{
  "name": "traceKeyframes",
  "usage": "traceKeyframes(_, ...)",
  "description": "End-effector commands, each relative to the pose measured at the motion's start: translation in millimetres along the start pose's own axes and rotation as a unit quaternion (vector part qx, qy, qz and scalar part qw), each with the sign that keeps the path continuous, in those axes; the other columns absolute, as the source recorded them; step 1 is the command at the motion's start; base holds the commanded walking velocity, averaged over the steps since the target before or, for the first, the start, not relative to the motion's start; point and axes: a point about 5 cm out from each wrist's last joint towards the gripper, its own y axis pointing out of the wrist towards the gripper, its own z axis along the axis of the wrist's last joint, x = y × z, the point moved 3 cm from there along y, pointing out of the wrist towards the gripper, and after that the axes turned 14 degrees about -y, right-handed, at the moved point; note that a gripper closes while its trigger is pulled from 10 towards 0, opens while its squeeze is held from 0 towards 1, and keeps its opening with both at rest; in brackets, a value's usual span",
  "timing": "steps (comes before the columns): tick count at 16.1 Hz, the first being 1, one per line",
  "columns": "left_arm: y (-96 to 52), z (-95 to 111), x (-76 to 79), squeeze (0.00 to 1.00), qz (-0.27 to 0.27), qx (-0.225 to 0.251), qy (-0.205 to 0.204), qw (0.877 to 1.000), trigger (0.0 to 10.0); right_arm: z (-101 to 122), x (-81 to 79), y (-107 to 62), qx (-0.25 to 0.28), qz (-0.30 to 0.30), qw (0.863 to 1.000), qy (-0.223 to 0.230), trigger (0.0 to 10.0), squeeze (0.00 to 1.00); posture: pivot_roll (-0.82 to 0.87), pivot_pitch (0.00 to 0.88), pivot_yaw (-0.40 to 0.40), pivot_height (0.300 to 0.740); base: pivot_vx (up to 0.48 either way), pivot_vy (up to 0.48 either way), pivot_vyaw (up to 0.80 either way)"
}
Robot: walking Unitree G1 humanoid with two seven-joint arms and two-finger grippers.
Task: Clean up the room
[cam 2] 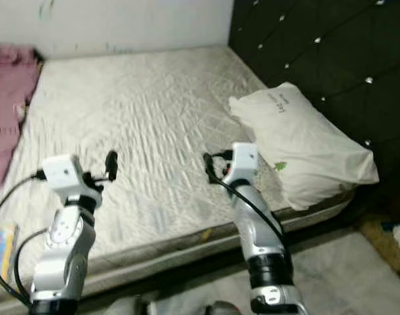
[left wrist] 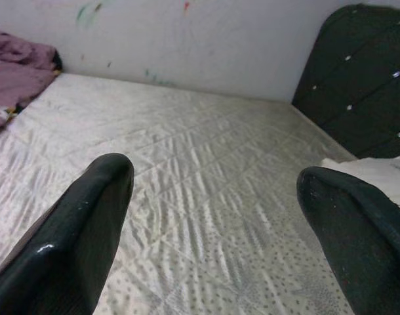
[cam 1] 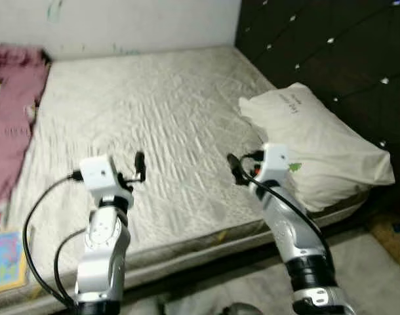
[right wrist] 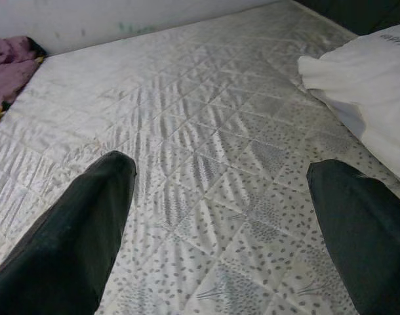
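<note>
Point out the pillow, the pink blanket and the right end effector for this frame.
pillow (cam 1: 318,141): left eye view, middle of its white top face.
pink blanket (cam 1: 10,111): left eye view, folds at the mattress's left edge.
right end effector (cam 1: 234,169): left eye view, between its black fingertips.

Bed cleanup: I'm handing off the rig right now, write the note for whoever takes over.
Left gripper: open, holding nothing, raised over the near part of the quilted cream mattress.
Right gripper: open, holding nothing, raised over the mattress just left of the white pillow.
Things: the pillow lies at the mattress's right side by the black tufted headboard. A crumpled pink blanket lies along the left edge. A colourful flat book lies at the near left.
Done: nothing gripped yet.
Left: probably the blanket and the book; the pillow may need straightening.
</note>
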Motion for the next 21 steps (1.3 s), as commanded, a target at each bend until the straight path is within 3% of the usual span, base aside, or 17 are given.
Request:
traceKeyframes(1, 0.2, 3, -1.8, 0.00, 0.006, 0.007, -0.002, 1.000, 10.0, 8, -12.1, 2.8, 0.010, 0.023, 1.000, 0.003, 10.0, 0.00, -0.01, 0.000, -0.034, 0.740, 0.000, 0.480, 0.00)
traceKeyframes(6, -0.2, 3, 0.0, 0.00, 0.001, 0.010, -0.007, 1.000, 10.0, 11, -18.6, 1.0, 0.018, 0.040, 0.999, -0.002, 10.0, 0.00, -0.01, 0.000, -0.037, 0.740, 0.000, 0.480, 0.00)
traceKeyframes(9, -0.5, 3, -0.1, 0.00, 0.001, 0.008, -0.011, 1.000, 10.0, 14, -21.4, 1.5, 0.032, 0.039, 0.998, -0.049, 10.0, 0.00, -0.01, 0.000, -0.037, 0.740, 0.000, 0.480, 0.00)
traceKeyframes(12, -0.4, 2, 0.5, 0.00, 0.000, 0.007, -0.015, 1.000, 10.0, 13, -22.6, 0.3, 0.037, 0.039, 0.996, -0.064, 10.0, 0.00, -0.02, 0.000, -0.038, 0.740, 0.000, 0.480, 0.00)
traceKeyframes(21, -0.4, 3, 1.0, 0.00, 0.001, 0.009, -0.017, 1.000, 10.0, 11, -25.8, -1.8, 0.033, 0.068, 0.996, -0.039, 10.0, 0.00, -0.02, 0.003, -0.037, 0.740, 0.000, 0.480, 0.00)
